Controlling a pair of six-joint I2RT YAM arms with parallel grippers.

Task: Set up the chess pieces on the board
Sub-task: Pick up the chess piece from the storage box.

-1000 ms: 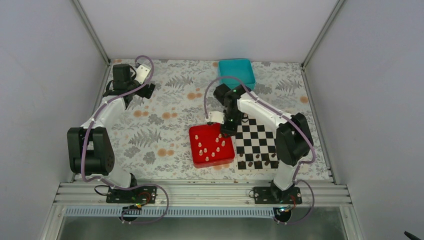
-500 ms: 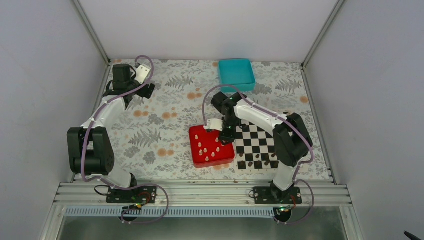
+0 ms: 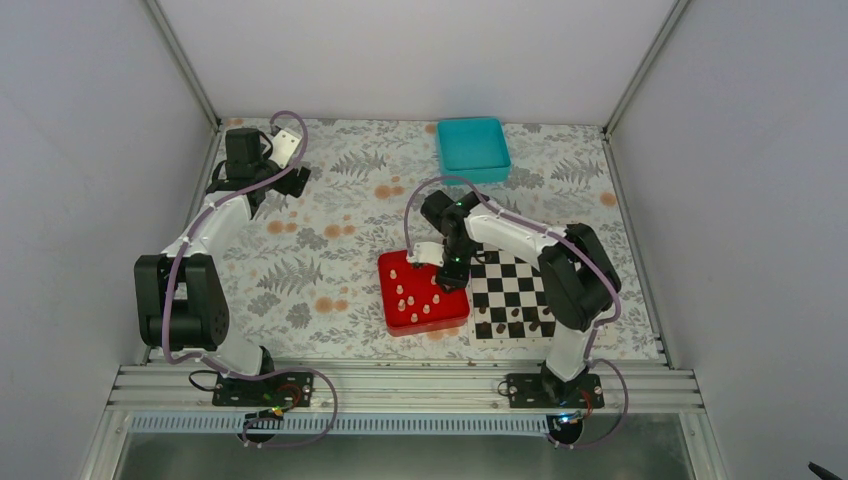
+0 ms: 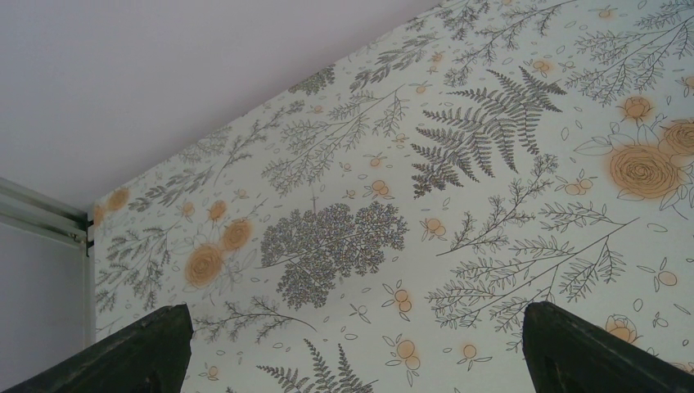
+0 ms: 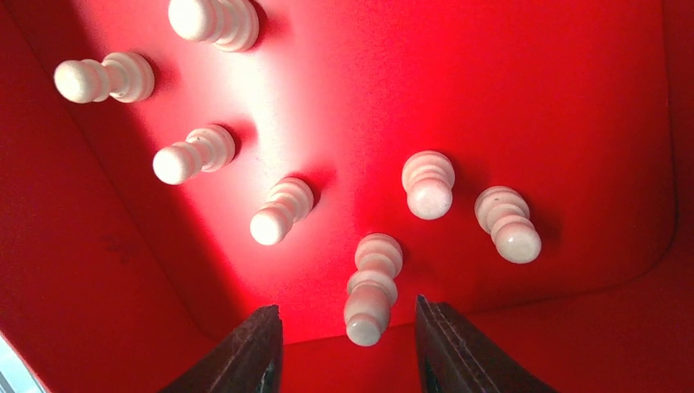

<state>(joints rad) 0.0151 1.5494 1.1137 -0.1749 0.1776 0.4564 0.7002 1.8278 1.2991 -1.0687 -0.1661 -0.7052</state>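
Now: right pincer low over a bishop in the red tray

Half open, the right pincer straddles one pale bishop, a gap showing on either side, inside the red tray. Six more pale chess pieces stand near it. Just right of the tray lies the board, with dark pieces on its near rows. Far left, the left pincer gapes wide above the flowered bench.

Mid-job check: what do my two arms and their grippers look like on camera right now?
The left arm and right arm both have white links between chunky black joints. A lilac cable loops along each arm. The left gripper and right gripper each have two dark, wedge-shaped fingers. No markings are readable.
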